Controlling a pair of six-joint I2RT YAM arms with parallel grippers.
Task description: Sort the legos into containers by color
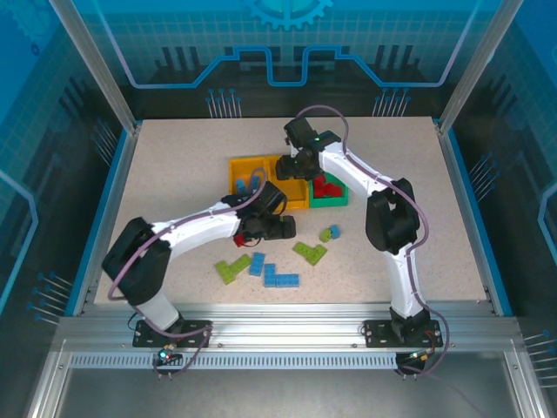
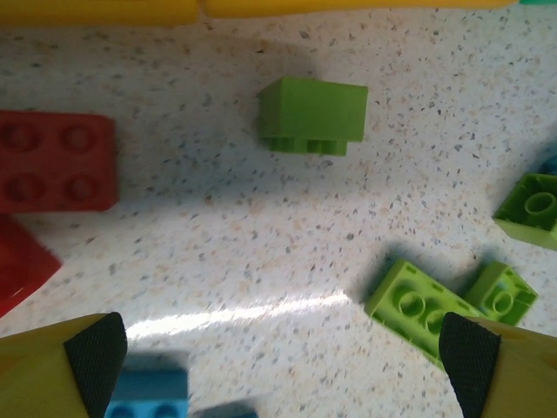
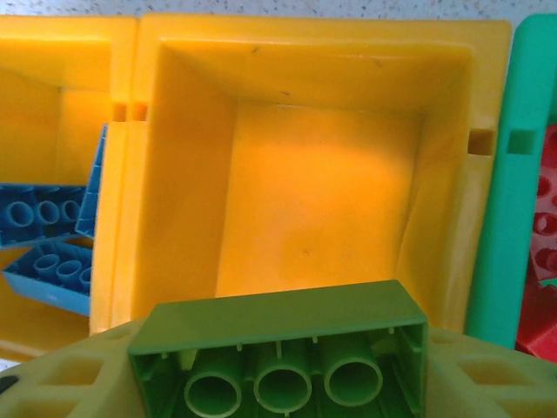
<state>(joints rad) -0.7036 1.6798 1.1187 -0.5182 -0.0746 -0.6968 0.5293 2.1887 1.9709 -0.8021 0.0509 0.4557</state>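
Right gripper: pinching a lime green brick above the middle yellow bin.
Left gripper: spread wide, low over the bench among loose legos.
Sorted: blue bricks in the left bin, red bricks in the green bin.

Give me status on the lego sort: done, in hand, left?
Done: blue bricks in the left yellow bin, red bricks in the green bin. In hand: the right gripper holds a green brick at the empty middle bin; the left gripper hangs open. Left: green pieces, two red bricks and blue pieces loose on the table.
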